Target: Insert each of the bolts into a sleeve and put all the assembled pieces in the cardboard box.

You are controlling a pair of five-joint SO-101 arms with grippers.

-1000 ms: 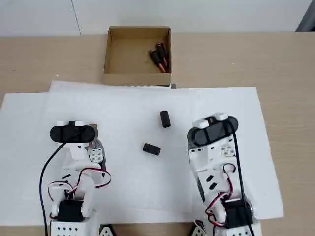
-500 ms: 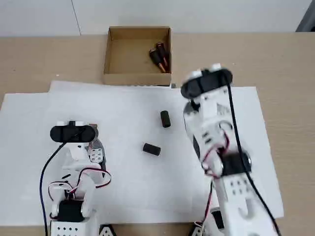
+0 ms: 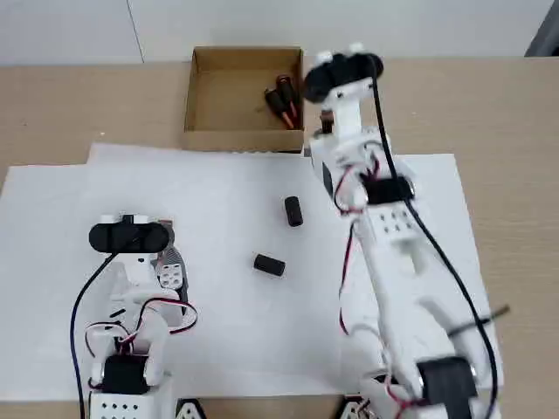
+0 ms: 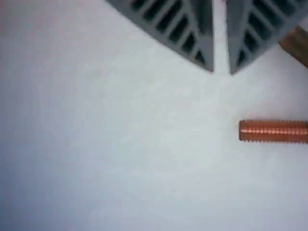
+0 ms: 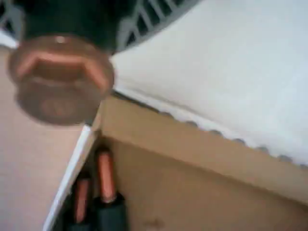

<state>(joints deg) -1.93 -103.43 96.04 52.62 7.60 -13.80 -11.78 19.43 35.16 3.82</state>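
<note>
Box is set at 12 o'clock on the table, with finished pieces inside at its 3 o'clock. An assembled piece is clamped in the right gripper, near the box's 4 o'clock corner. One sleeve and a second sleeve are seen mid-paper. The left gripper is nearly closed and empty, with two bolts nearby.

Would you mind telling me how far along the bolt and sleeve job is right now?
Done: two copper bolts in black sleeves lie in the cardboard box. In hand: the right gripper holds a third sleeved bolt just beside the box's right wall, not yet dropped in. Left: two black cylindrical sleeves on the white paper, and two bare copper threaded bolts near the left gripper.
</note>
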